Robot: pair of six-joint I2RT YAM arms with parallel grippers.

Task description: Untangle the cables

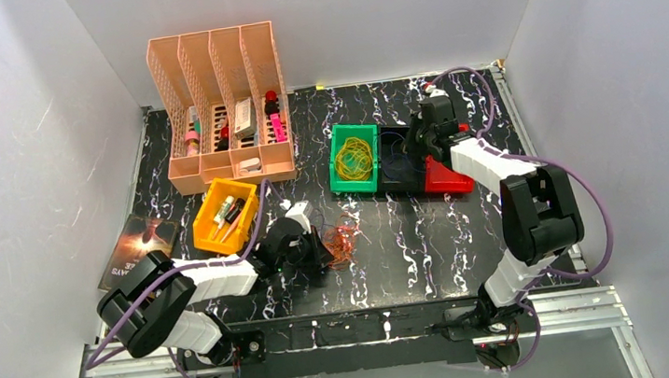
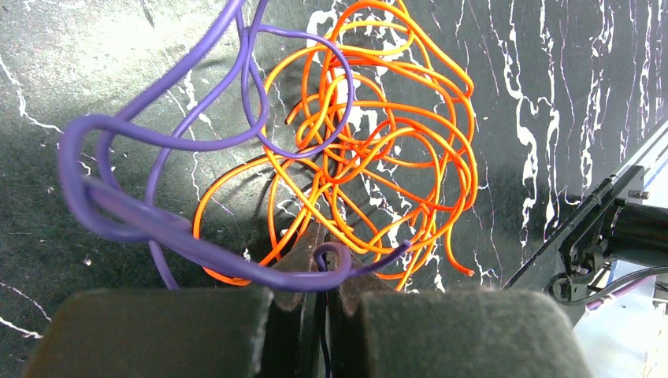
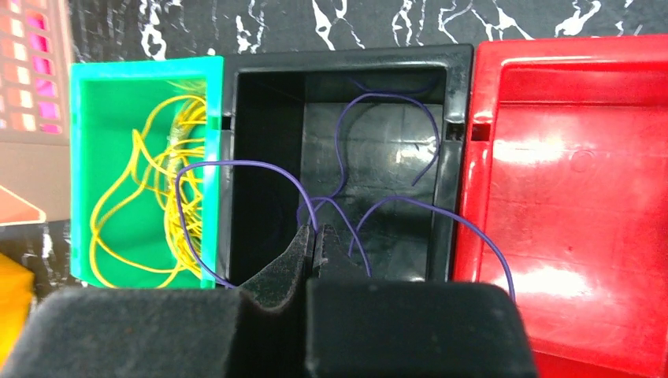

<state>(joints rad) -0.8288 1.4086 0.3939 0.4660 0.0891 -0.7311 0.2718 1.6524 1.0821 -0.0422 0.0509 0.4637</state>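
Black marbled table, white walls. Left arm lies low, forearm swung rightward, left gripper pinched shut on a purple cable looping off the orange tangle mid-table. Right arm reaches far forward, elbow raised — right gripper clamped on purple strands over the black bin, between the green bin — yellow cables inside — and the red bin.
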